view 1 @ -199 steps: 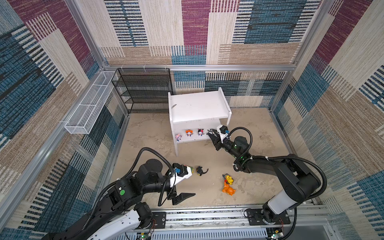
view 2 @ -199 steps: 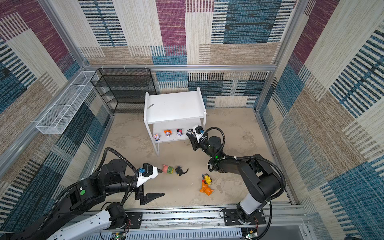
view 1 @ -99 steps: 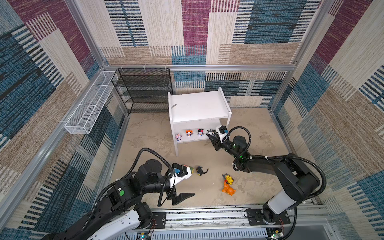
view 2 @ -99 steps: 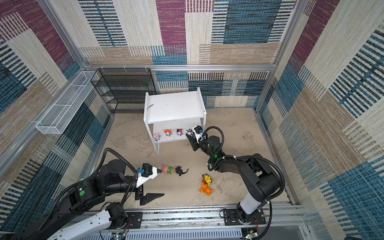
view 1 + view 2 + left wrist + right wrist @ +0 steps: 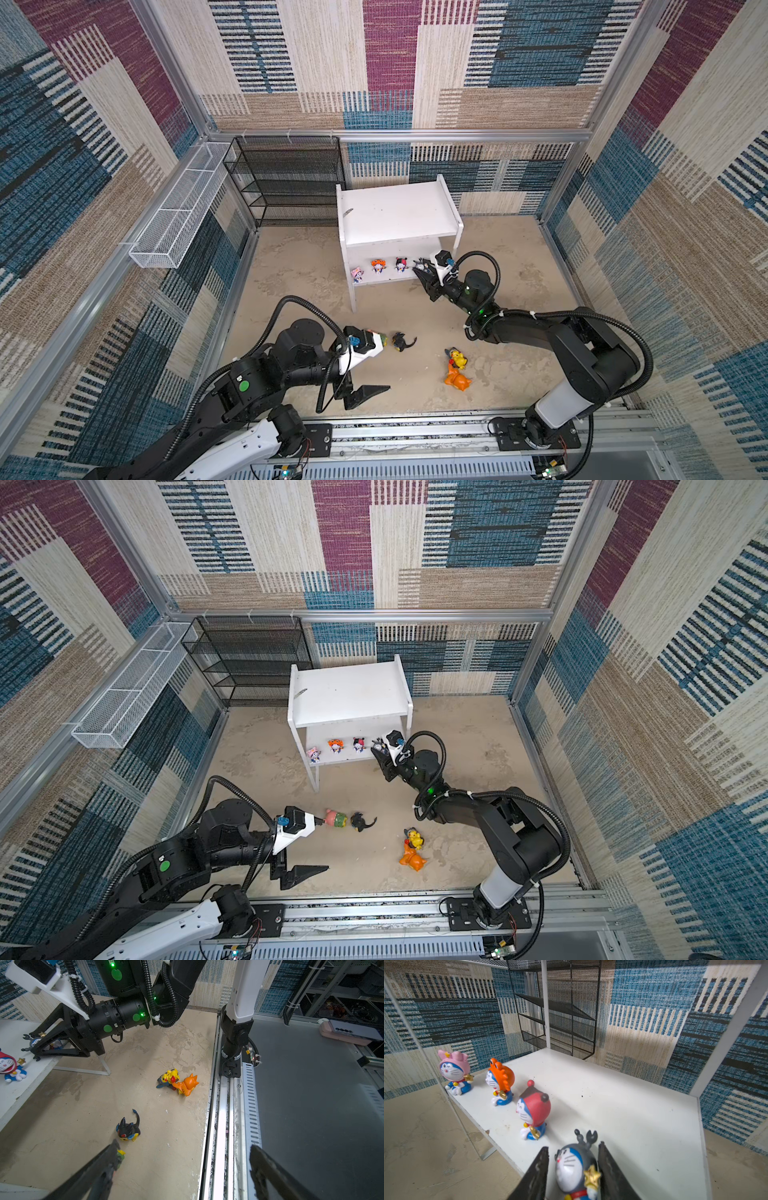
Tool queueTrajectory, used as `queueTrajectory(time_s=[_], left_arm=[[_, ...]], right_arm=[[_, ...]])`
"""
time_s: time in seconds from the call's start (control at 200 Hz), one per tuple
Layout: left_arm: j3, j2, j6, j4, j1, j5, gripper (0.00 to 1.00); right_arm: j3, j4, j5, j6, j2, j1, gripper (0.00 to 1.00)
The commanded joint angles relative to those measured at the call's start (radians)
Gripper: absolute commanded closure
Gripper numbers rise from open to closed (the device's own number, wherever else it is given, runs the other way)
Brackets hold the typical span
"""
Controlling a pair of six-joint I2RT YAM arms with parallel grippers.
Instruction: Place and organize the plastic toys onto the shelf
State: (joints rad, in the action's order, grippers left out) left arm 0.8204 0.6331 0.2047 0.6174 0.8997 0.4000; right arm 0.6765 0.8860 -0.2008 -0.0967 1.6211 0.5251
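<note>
My right end effector (image 5: pixel 573 1147) straddles grey-hooded toy (image 5: pixel 571 1167) on shelf (image 5: pixel 633 1115), front edge | grip: can't tell | close gently on the toy

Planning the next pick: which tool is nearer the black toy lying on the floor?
Left. The left tool hangs open just beside the black toy; the right tool is away at the shelf, part open around the grey-hooded figurine.

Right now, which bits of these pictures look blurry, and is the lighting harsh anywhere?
Right wrist view: the right gripper's fingers and grey-hooded figurine are soft, the red-hooded figurine crisp. Left wrist view: the left gripper's fingers smeared, black toy sharp. In both top views: even light, no harsh shadows.
</note>
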Motion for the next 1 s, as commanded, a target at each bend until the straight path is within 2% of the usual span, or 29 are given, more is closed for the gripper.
queueTrajectory(time_s=[0.0,0.23,0.581,0.811,0.997], left_arm=[[0.003,-0.003,-0.004,-0.030,0.000,0.005,0.01],[0.003,-0.005,-0.004,-0.029,-0.001,0.004,0.01],[0.008,0.001,-0.007,-0.028,0.001,0.002,0.01],[0.041,0.026,-0.028,-0.037,0.000,0.058,0.02],[0.058,0.092,-0.047,-0.041,-0.002,0.133,0.07]], right_arm=[[0.007,-0.065,0.018,-0.015,-0.003,0.000,0.63],[0.000,-0.070,0.026,-0.032,-0.021,-0.001,0.72],[-0.080,-0.007,-0.026,-0.053,-0.135,0.000,0.77],[-0.245,0.007,-0.207,-0.077,-0.340,0.001,0.77],[-0.364,-0.044,-0.382,-0.017,-0.562,0.003,0.78]])
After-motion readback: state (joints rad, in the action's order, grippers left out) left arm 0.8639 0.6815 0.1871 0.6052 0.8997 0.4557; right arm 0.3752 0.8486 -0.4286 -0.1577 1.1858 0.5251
